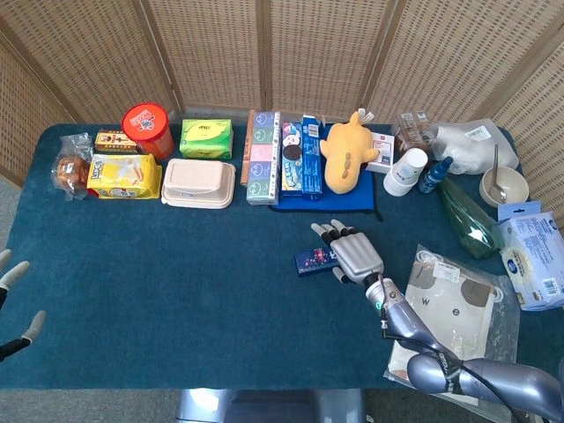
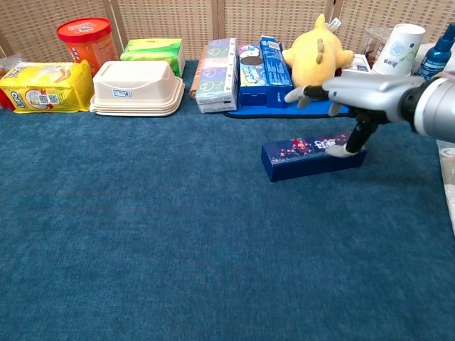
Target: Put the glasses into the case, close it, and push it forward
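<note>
One closed case [image 2: 313,158] on counter [image 2: 142,234]; right hand [image 2: 359,96] spread, thumb touching it; left hand [image 1: 13,300] fingertips only, state unclear.

Blue-carpeted table [image 1: 176,291] — closed dark case [image 2: 313,158] sitting mid-right, and along the back edge a red tub [image 1: 147,129], cream lunchbox [image 1: 199,183], yellow plush [image 1: 347,152], cup stack [image 1: 404,171] — clear bag [image 1: 449,317] lower right.

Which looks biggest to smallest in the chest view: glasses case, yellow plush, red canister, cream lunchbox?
1. Cream lunchbox.
2. Glasses case, though it sits nearer the camera.
3. Yellow plush.
4. Red canister, partly hidden.
</note>
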`<state>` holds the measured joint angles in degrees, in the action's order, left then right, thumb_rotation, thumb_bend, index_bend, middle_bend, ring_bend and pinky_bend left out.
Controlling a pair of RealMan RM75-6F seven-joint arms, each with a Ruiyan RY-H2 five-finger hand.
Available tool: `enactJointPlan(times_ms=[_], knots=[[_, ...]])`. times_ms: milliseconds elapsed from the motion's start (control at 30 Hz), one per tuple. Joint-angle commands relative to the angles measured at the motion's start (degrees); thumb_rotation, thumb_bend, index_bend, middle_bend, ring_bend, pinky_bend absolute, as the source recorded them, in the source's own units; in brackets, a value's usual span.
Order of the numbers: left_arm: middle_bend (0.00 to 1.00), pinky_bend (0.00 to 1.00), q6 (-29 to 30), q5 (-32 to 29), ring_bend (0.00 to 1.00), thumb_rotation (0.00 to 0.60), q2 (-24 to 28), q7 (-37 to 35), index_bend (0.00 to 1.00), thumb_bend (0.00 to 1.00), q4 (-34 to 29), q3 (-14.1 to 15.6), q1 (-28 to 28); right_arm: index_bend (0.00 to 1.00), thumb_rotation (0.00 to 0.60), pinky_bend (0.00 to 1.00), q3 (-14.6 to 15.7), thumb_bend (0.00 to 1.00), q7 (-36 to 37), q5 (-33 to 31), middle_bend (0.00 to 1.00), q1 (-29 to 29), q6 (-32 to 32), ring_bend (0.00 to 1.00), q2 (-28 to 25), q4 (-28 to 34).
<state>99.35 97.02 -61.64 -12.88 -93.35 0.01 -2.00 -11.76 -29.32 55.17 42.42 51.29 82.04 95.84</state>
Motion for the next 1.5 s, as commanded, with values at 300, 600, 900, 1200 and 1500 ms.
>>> enactJointPlan(times_ms=[300, 600, 900, 1200, 1500], knots=[[0.03, 0.00, -4.1, -5.1, 0.00, 0.600, 3.2, 6.0, 0.12, 0.32, -3.5, 0.1, -0.2, 0.02, 0.600, 0.22, 4.1, 0.34, 2.6, 10.1, 0.14, -10.3, 17.3, 0.07, -8.6, 9.2], [0.03, 0.00, -9.5, -9.5, 0.00, 0.600, 3.0, 13.6, 0.12, 0.32, -7.7, 1.0, 0.2, 0.20, 0.600, 0.20, 12.4, 0.34, 2.0, 22.2, 0.20, -26.3, 39.1, 0.10, -12.8, 7.8], [0.04, 0.00, -8.3, -9.9, 0.00, 0.600, 2.0, 19.3, 0.13, 0.33, -9.9, 2.1, -1.5, 0.27, 0.600, 0.18, 14.8, 0.34, 6.0, 22.9, 0.22, -35.8, 46.5, 0.10, -15.7, 6.8], [0.06, 0.00, -4.7, -7.4, 0.00, 0.600, 3.1, 20.4, 0.13, 0.33, -12.4, 3.1, -3.8, 0.28, 0.600, 0.16, 14.6, 0.34, 11.0, 26.0, 0.23, -38.0, 45.5, 0.12, -16.3, 4.9], [0.07, 0.00, -3.9, -6.5, 0.00, 0.600, 3.5, 19.5, 0.13, 0.33, -12.7, 2.5, -4.0, 0.29, 0.600, 0.16, 12.7, 0.34, 10.9, 27.1, 0.23, -38.0, 43.4, 0.12, -15.0, 4.3]])
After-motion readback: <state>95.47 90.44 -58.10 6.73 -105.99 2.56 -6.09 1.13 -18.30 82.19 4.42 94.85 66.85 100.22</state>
